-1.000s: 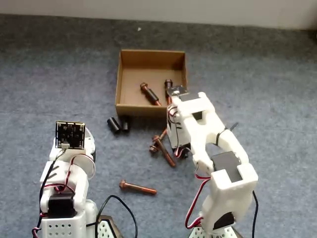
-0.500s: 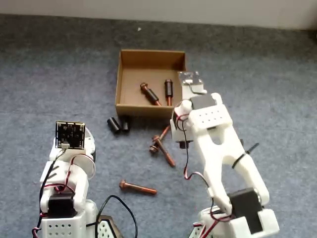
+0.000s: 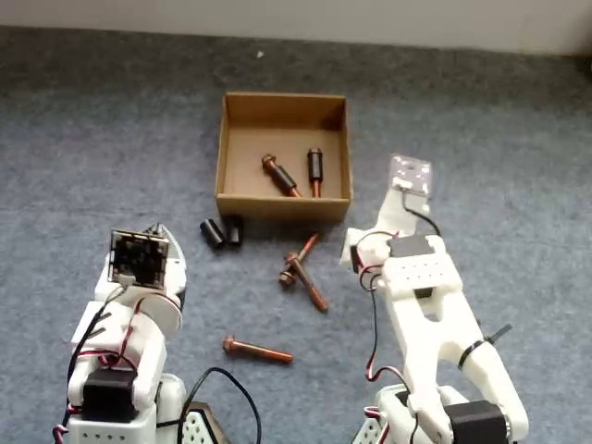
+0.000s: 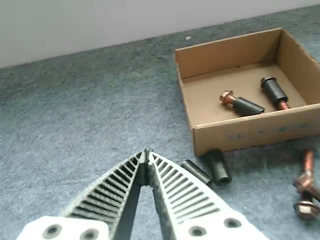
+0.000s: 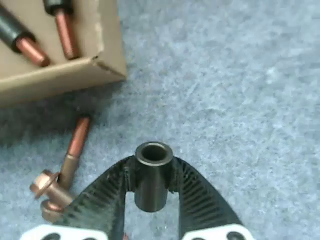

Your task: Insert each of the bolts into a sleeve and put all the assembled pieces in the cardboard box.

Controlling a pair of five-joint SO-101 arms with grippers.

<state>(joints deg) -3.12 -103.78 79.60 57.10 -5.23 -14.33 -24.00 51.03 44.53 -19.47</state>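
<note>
1. Presently the right gripper pinches one black sleeve between its ribbed fingers. The open bore faces up, level with the fingertips.
2. The left gripper has its fingers pressed together with nothing between them. Two loose sleeves lie side by side on the carpet, just beyond the tips and off to one side, close to the front wall of the cardboard box.
3. Sleeve, judged: a short, rigid tube with a matt black, smooth round wall. It is probably light and apt to twist or slip in a pinch. The best hold is across mid-length, leaving the bore clear.
4. Bolts, judged: copper-coloured metal with a slim shank and a flanged hex head, stiff and heavier than a sleeve.
   - Two lie with their heads together, beside the right fingertips and short of the box corner.
   - A third bolt lies alone, nearer the arm bases.
   - The best grip is on the shank near the head, so the free end can enter the bore.
5. The box is thin brown card with an open top. It holds two assembled pieces, well ahead of the left fingertips. It looks light and could shift if nudged.
6. The grey carpet nap should keep loose parts from rolling.
</note>
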